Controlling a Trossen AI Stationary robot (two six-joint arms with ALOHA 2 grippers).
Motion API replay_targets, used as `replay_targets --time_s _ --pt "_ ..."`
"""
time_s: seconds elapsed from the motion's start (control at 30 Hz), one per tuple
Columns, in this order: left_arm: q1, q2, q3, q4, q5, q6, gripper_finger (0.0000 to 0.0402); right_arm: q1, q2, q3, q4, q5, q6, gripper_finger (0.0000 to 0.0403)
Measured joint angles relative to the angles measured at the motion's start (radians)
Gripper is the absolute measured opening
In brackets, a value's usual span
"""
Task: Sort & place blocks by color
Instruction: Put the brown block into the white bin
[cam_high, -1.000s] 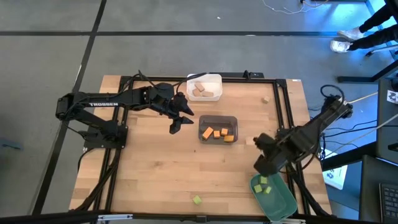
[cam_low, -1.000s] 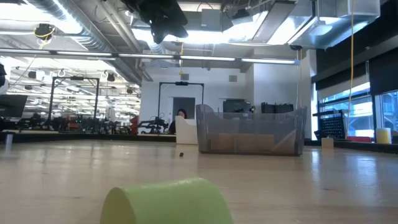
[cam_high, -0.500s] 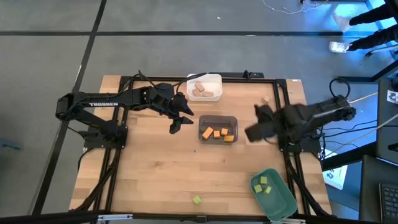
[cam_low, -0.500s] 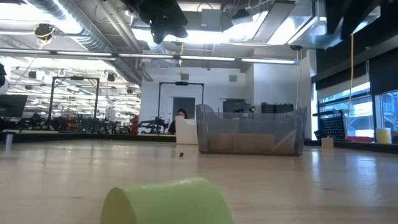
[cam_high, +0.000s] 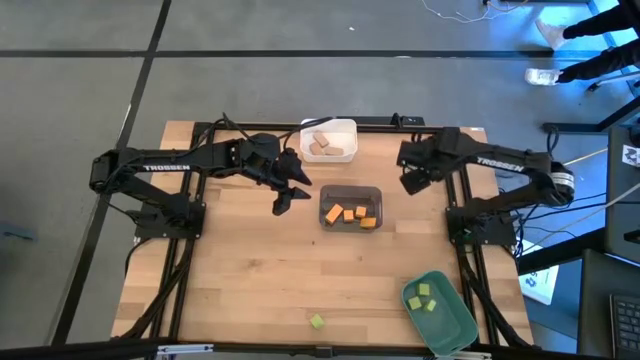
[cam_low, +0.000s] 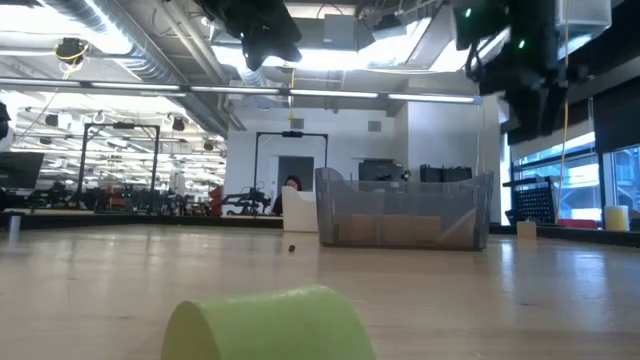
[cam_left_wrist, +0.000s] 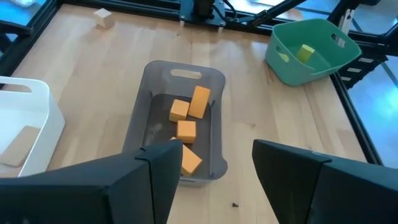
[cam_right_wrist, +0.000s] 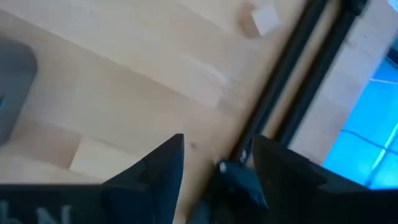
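- Swinging away from the green bin (cam_high: 438, 310) at the near right corner, your right gripper (cam_high: 412, 180) is now hanging over the far right part of the table (cam_high: 240, 270), just beyond the dark grey bin (cam_high: 350, 208); a second ago it was over the green bin.
- Its fingers (cam_right_wrist: 158, 165) are standing apart with bare wood between them, so it is carrying nothing; they have been narrowing a little over the last second.
- That is telling you the green drop is done: three light green blocks (cam_high: 427, 296) are lying inside the green bin.
- The right wrist view is showing a lone tan block (cam_right_wrist: 262, 20) on the wood ahead of the fingers, beside the black frame rail (cam_right_wrist: 298, 68). You are probably heading for that one next, though it is not yet between the fingers.
- Your left gripper (cam_high: 288, 192) is keeping its place just left of the dark grey bin, fingers (cam_left_wrist: 155, 168) apart and empty, unchanged from the earlier frames.
- Sorting so far: orange blocks (cam_high: 350, 214) are sitting in the dark grey bin, and tan blocks (cam_high: 322, 146) are lying in the white bin (cam_high: 329, 126) at the far edge.
- Still loose: the tan block near the far right corner, and one light green block (cam_high: 317, 321) on the table near the front edge, well apart from both grippers. In the low view that green block (cam_low: 270, 322) is filling the foreground.
- You are looking at two pickups left, as far as these views show.
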Motion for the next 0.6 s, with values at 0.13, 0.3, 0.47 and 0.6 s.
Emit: replay_targets --time_s 0.13,0.3,0.47,0.6 --pt "0.002 0.0 0.0 0.002 -0.044 -0.008 0.0186 -0.141 0.0 -0.071 0.163 -0.03 -0.172 0.0189" --pt "0.005 0.0 0.0 0.003 -0.101 -0.032 0.0186 -0.311 0.001 -0.159 0.317 -0.07 -0.279 0.0189" --pt "0.023 0.0 0.0 0.007 -0.119 -0.102 0.0186 -0.434 0.026 -0.198 0.384 -0.066 -0.272 0.0189" --pt "0.039 0.0 0.0 0.007 -0.119 -0.114 0.0186 -0.484 0.059 -0.219 0.43 -0.019 -0.272 0.0189"
